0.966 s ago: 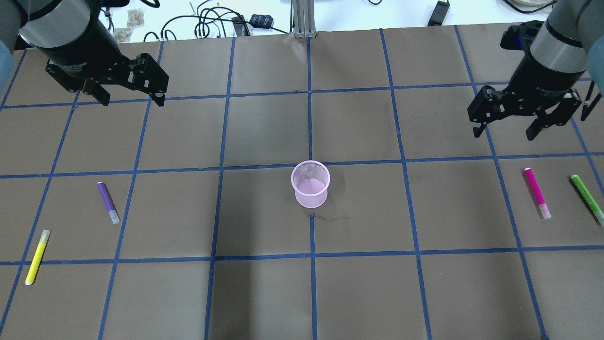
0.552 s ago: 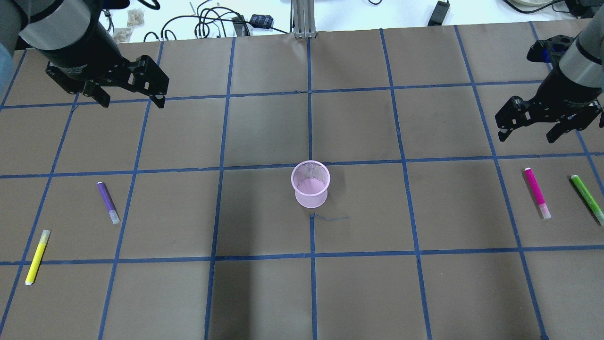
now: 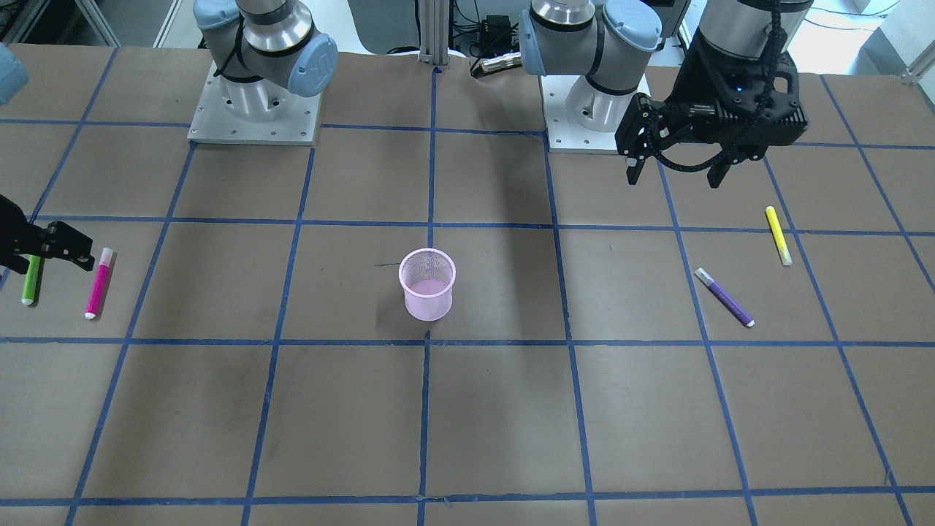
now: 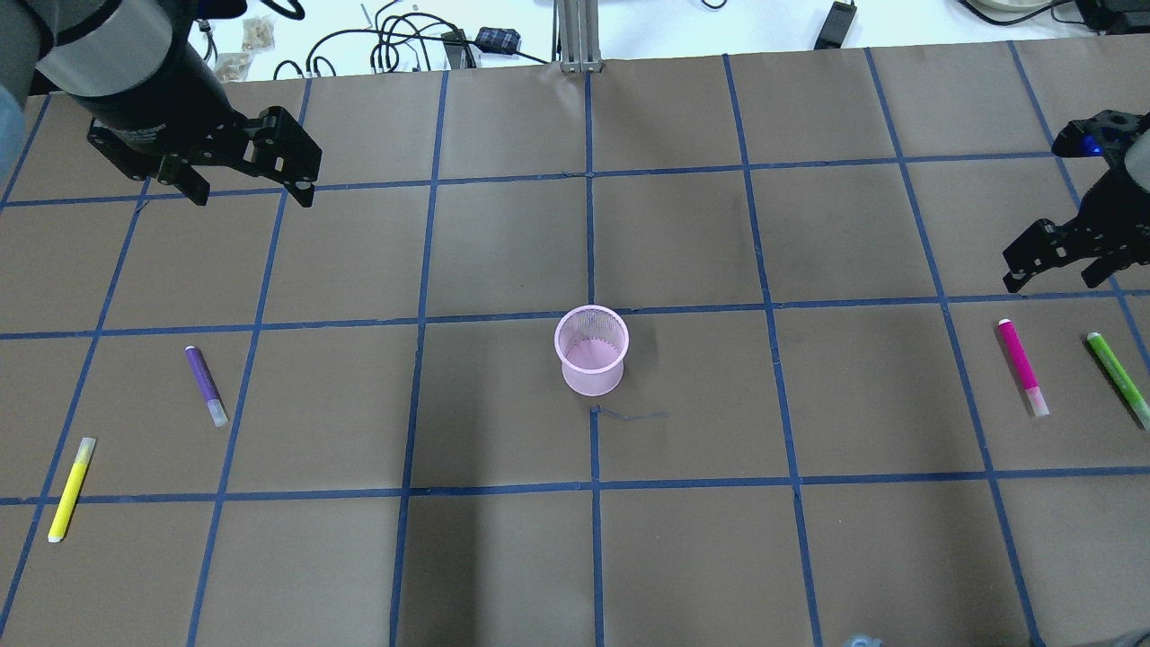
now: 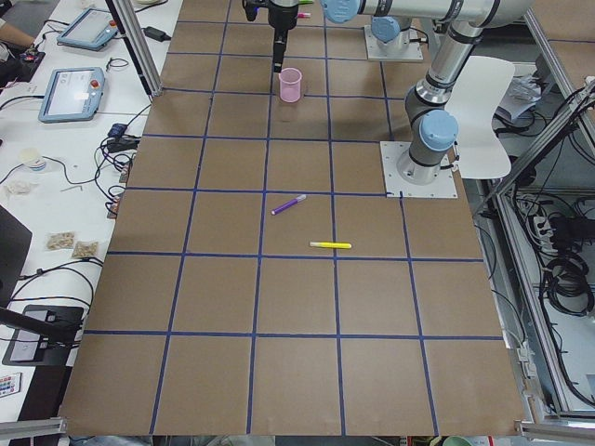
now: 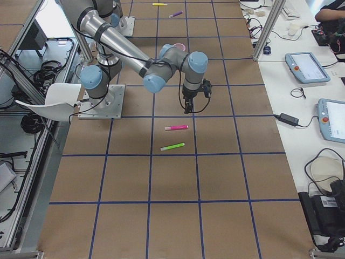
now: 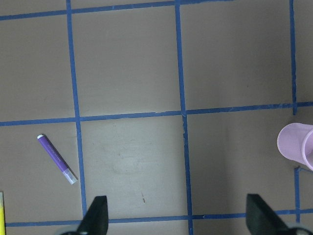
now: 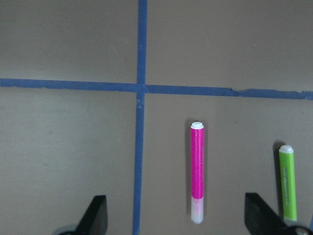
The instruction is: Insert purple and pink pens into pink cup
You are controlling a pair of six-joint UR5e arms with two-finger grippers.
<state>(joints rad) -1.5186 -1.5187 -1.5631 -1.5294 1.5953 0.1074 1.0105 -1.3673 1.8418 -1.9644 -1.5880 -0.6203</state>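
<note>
Brown paper ruled into squares with blue tape covers the table (image 4: 719, 557); the pink cup (image 4: 590, 350) stands upright at its centre, open mouth up, with neither pen in it. Left gripper (image 4: 252, 193): jaws spread wide, nothing held, raised above the table well apart from the purple pen (image 4: 206, 385), which lies flat farther from the robot's base; in the left wrist view this pen sits left of and beyond the left fingertip, with the cup at the right edge of that view. Right gripper (image 4: 1056, 280): jaws likewise spread wide and empty, raised above the table near the pink pen (image 4: 1022, 367) without touching it; the pen lies flat just beyond the gripper on the side toward the base, and in the right wrist view it falls within the span of the two fingertips, right of centre, its pale end toward the gripper. Both task pens lie well apart from the cup, on opposite sides. A green pen (image 4: 1119, 377) lies roughly parallel just beside the pink one, on its outer side; a yellow pen (image 4: 70, 490) lies near the purple one, farther from the cup
</note>
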